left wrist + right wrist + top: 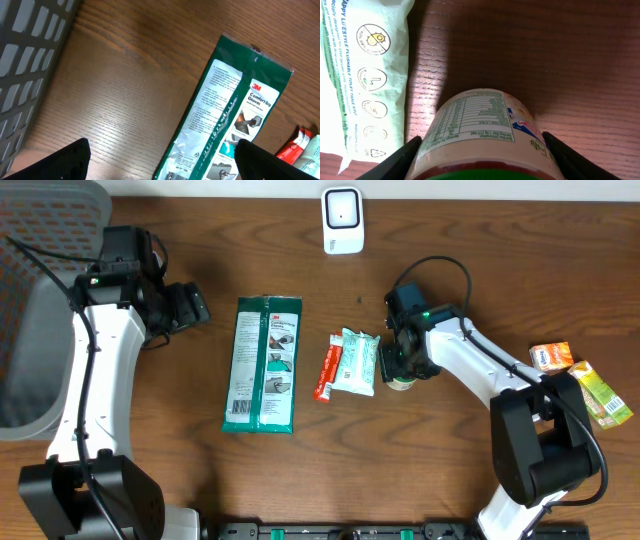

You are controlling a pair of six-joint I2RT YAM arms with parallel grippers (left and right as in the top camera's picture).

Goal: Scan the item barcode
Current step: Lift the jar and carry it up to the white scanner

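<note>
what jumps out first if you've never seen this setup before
The right arm's fingers clamp a small labelled tub just right of a pale wipes pack at mid-table. A big green glove pack lies flat left of centre, and a white scanner stands at the far edge.

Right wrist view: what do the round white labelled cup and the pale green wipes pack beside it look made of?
The round white labelled cup: probably thin plastic or coated paper, smooth and faintly glossy; the print follows its curve. The pale green wipes pack: soft plastic film, matte, judging by its creases.
</note>
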